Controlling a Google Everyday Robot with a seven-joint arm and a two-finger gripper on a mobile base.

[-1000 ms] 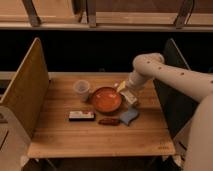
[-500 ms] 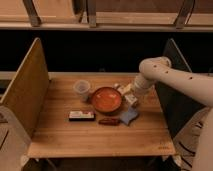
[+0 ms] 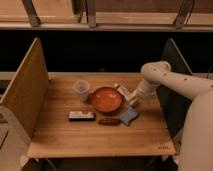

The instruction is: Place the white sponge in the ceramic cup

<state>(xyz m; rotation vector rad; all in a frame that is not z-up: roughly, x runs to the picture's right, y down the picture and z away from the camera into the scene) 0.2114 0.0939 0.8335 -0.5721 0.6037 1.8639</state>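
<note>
The white sponge, a small pale blue-grey pad, lies on the wooden table just right of and in front of the orange bowl. The ceramic cup, small and whitish, stands upright at the bowl's left rear. My gripper hangs at the right edge of the bowl, a little behind and above the sponge and far to the right of the cup. The white arm reaches in from the right.
A wide orange-red bowl sits mid-table. A white tube lies behind and left of the gripper. A white oblong bar with dark marks and a small reddish-brown item lie in front. Upright panels flank both table sides.
The gripper has come lower and shifted slightly. The sponge, cup and bowl have not moved.
</note>
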